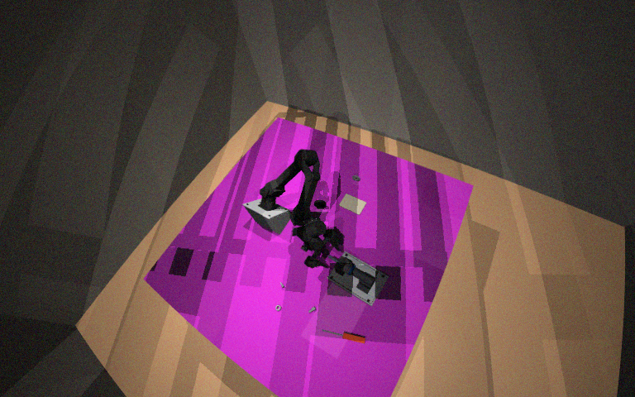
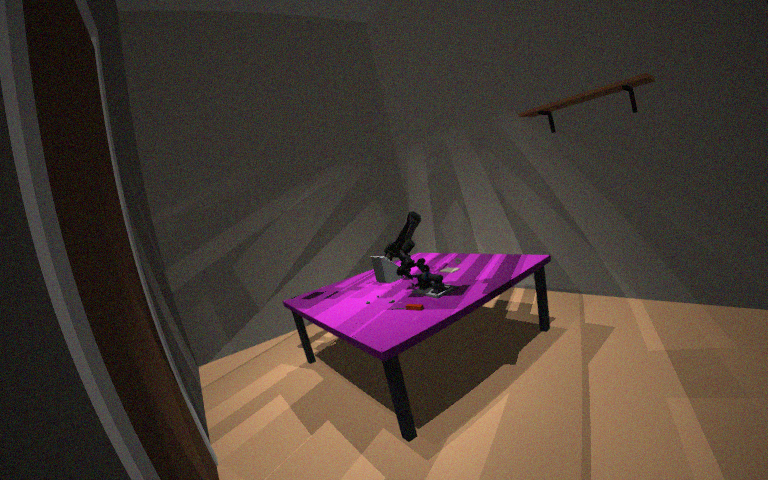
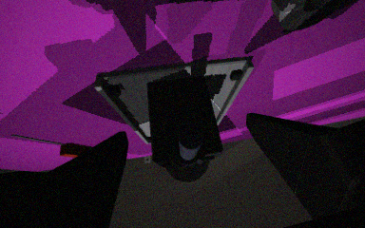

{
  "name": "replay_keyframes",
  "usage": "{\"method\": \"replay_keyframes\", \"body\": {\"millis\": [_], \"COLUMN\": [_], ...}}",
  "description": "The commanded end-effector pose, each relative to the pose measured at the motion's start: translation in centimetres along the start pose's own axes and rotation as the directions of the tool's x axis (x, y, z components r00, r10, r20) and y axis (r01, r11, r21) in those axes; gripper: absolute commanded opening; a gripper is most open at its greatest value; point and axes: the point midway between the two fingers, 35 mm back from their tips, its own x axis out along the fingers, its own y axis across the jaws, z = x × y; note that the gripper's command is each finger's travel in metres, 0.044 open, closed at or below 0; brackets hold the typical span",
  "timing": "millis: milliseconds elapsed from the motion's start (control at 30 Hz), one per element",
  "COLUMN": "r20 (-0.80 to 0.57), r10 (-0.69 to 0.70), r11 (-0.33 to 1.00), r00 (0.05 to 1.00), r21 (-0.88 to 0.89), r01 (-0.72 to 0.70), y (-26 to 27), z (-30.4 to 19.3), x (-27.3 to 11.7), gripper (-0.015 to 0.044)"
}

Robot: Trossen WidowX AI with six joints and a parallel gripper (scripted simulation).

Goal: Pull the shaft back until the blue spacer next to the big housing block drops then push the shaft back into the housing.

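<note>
The dark housing block (image 1: 365, 279) (image 3: 178, 106) stands on a pale base plate (image 1: 374, 294) (image 3: 130, 95), with a shadow over it. The blue spacer (image 1: 350, 268) shows as a thin blue edge beside the block. The other spacers are too dark to tell apart. The shaft's grey end (image 1: 332, 257) points toward the arm; in the wrist view the shaft (image 3: 189, 151) shows as a dim blue-grey end. My gripper (image 1: 334, 255) (image 3: 187, 127) is open and empty, with one finger on either side of the shaft's line. Contact with the shaft cannot be told.
An orange screwdriver (image 1: 353, 337) (image 2: 414, 307) (image 3: 69, 150) lies in front of the plate. A small nut (image 1: 278, 308) and two bolts (image 1: 312, 309) (image 1: 282, 284) lie nearby. A cream pad (image 1: 352, 203) (image 2: 449, 270) and a black round part (image 1: 320, 203) lie behind the gripper.
</note>
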Motion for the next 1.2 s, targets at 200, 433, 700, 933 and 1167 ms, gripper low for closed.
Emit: {"method": "replay_keyframes", "body": {"millis": [200, 433, 700, 933, 1167], "r20": [-0.006, -0.006, -0.006, -0.006, -0.006], "r10": [0.003, 0.003, 0.003, 0.003, 0.002], "r11": [1.000, 1.000, 1.000, 1.000, 1.000], "r00": [1.000, 1.000, 1.000, 1.000, 1.000], "r21": [0.001, 0.001, 0.000, 0.001, 0.001], "r01": [-0.003, -0.003, -0.003, -0.003, -0.002], "y": [0.0, 0.0, 0.0, 0.0, 0.0], "z": [-0.2, -0.2, -0.2, -0.2, -0.2], "x": [0.1, 0.1, 0.3, 1.3, 1.9], "gripper": [0.0440, 0.0440, 0.0440, 0.0440, 0.0440]}}
